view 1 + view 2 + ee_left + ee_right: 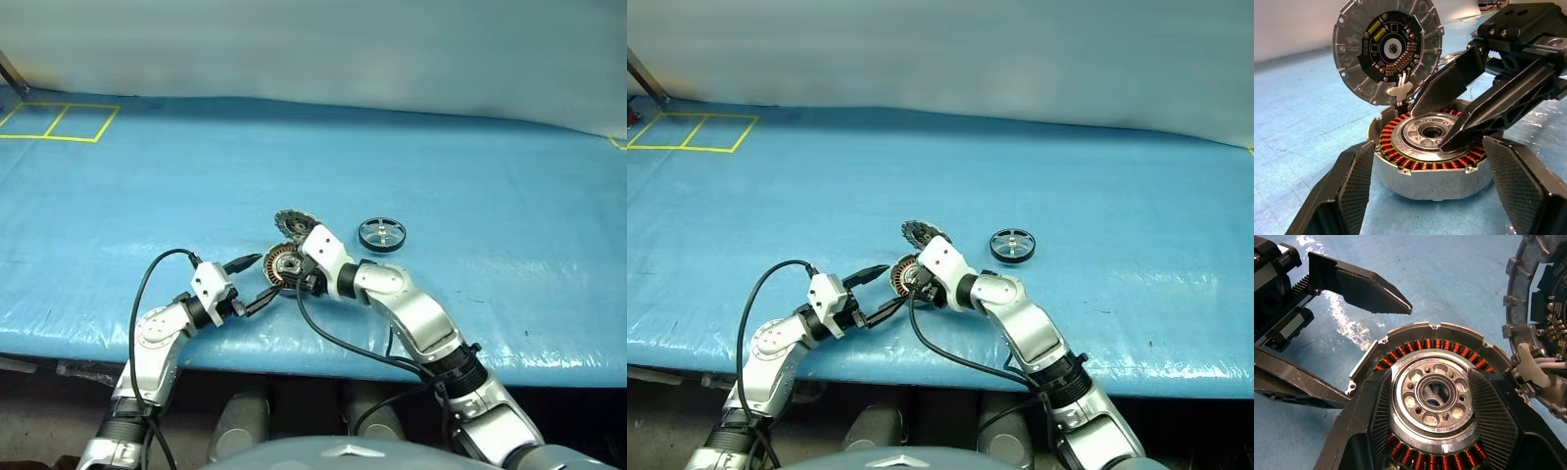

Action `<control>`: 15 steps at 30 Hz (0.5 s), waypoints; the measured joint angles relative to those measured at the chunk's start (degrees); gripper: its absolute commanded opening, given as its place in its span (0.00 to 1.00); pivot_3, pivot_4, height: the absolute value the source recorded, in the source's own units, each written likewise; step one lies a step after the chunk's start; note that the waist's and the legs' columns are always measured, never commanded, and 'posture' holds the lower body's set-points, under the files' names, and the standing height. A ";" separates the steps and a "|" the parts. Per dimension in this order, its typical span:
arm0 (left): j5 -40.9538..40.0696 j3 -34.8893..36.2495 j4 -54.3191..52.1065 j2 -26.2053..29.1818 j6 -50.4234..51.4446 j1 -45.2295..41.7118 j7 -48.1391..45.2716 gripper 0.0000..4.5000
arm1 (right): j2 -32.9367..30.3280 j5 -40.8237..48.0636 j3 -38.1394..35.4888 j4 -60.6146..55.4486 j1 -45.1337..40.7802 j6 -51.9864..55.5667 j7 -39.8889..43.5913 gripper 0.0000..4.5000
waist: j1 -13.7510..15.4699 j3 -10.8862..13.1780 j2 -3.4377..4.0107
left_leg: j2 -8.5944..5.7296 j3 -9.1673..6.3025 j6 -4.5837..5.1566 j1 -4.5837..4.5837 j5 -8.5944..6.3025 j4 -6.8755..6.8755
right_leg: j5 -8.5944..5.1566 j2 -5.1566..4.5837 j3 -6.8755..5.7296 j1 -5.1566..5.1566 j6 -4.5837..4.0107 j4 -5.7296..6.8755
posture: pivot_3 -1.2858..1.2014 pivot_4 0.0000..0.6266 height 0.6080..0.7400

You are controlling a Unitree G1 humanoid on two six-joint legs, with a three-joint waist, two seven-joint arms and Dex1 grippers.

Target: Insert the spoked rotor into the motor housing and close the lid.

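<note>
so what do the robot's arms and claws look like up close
Both arms are silver-grey rounded segments with black joints and white wrist blocks. A black cable loops along each. The left claw and right claw have two black wedge fingers with cross-hatched textured pads and toothed rack slides.

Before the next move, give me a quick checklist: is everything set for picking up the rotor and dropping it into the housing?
1. Lid open, standing clear of the bore: ok.
2. Motor housing bore free of parts: ok, windings and centre hub exposed.
3. Spoked rotor reachable: ok, lying flat on the blue table, apart from the housing.
4. Left gripper bracing the housing: fingers open either side; contact cannot tell.
5. Right gripper free to fetch rotor: open and empty, but its fingers sit over the housing: not ok.
</note>
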 measured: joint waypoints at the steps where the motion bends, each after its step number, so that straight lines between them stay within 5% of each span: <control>1: -0.80 0.21 -0.15 -0.30 0.12 0.09 -0.13 0.86 | 0.16 0.32 -0.24 -0.31 0.00 0.04 0.03 0.54 | 0.00 0.00 0.00 | 0.00 0.00 0.00 0.00 0.00 0.00 | 0.00 0.00 0.00 0.00 0.00 0.00 | 0.52 0.24 1.00; 3: -1.90 0.38 -0.35 -0.37 0.29 0.14 -0.37 0.86 | 0.26 0.66 -0.61 -0.83 0.00 0.04 0.03 0.46 | 0.01 0.00 0.00 | 0.00 -0.01 0.00 0.00 0.00 0.00 | 0.00 0.00 -0.01 0.00 0.00 0.00 | 0.52 0.24 1.00; 9: -4.83 0.81 -2.67 -0.36 1.91 0.70 -1.22 0.86 | -0.03 1.35 -1.65 -1.66 0.29 0.57 -0.16 0.01 | 0.00 0.00 0.00 | 0.00 -0.01 0.00 0.00 0.00 0.00 | -0.01 0.00 0.00 0.00 -0.01 0.00 | 0.52 0.24 1.00; 15: -5.16 0.86 -2.94 -0.12 3.17 1.36 -1.67 0.86 | -6.97 1.81 -3.84 -10.96 5.76 4.37 0.01 0.00 | 0.52 0.00 -0.01 | -0.03 -0.03 0.00 -0.05 0.00 -0.02 | -0.03 -0.03 -0.01 0.01 -0.01 -0.05 | 0.52 0.24 1.00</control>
